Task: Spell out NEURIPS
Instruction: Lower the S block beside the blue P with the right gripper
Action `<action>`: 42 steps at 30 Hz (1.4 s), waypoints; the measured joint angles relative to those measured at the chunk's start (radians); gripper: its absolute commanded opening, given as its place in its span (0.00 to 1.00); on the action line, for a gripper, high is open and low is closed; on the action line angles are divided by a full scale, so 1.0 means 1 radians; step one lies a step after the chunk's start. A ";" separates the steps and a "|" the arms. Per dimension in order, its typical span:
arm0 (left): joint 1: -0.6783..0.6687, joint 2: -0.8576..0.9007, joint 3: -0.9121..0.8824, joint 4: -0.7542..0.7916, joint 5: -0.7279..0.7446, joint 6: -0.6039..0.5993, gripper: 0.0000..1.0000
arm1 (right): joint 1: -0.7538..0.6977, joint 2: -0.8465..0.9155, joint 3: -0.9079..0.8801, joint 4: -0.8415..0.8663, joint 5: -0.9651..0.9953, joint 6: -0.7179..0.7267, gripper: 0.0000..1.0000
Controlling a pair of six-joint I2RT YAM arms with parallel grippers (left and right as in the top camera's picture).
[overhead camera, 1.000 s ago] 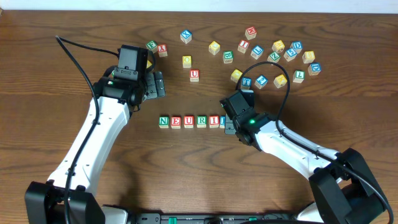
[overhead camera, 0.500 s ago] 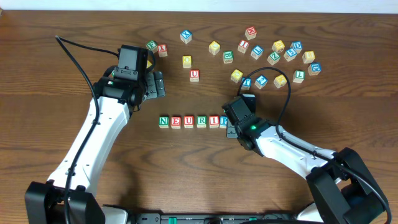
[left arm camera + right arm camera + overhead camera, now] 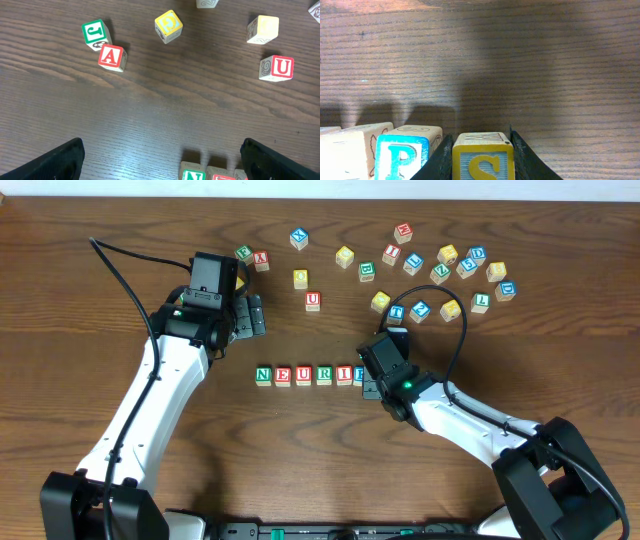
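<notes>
**S cube pinched at the row's end**

Your right gripper pinches the yellow S cube just beside the blue P cube, at the right end of the N-E-U-R-I-P row on the table. Your left gripper hangs spread wide, holding nothing, near the green N cube but apart from it.

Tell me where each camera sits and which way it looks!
Overhead: above the table, facing down at a slant on the NEURIP row and loose cubes; left arm and right arm show.
Left wrist: on the left arm, facing down at A cube, J cube, spare U cube; left jaws open, tips in bottom corners.
Right wrist: low by the tabletop, facing down at it; right jaws clamp the S cube beside the P cube.
Shared: overhead and left wrist both see the spare U cube.
</notes>
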 measured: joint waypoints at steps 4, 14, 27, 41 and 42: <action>0.000 0.000 0.000 0.000 0.000 0.000 0.98 | 0.000 0.000 -0.008 0.019 0.000 -0.001 0.04; 0.000 0.000 0.000 0.000 0.000 0.000 0.98 | 0.000 0.000 -0.031 0.037 0.000 -0.003 0.05; 0.000 0.000 0.000 0.000 0.000 0.000 0.98 | 0.000 0.000 -0.035 0.051 0.000 -0.003 0.14; 0.000 0.000 0.000 0.000 0.000 0.000 0.98 | 0.000 0.000 -0.035 0.051 0.001 -0.003 0.17; 0.000 0.000 0.000 0.000 0.000 0.000 0.98 | 0.000 0.000 -0.035 0.051 0.001 -0.003 0.18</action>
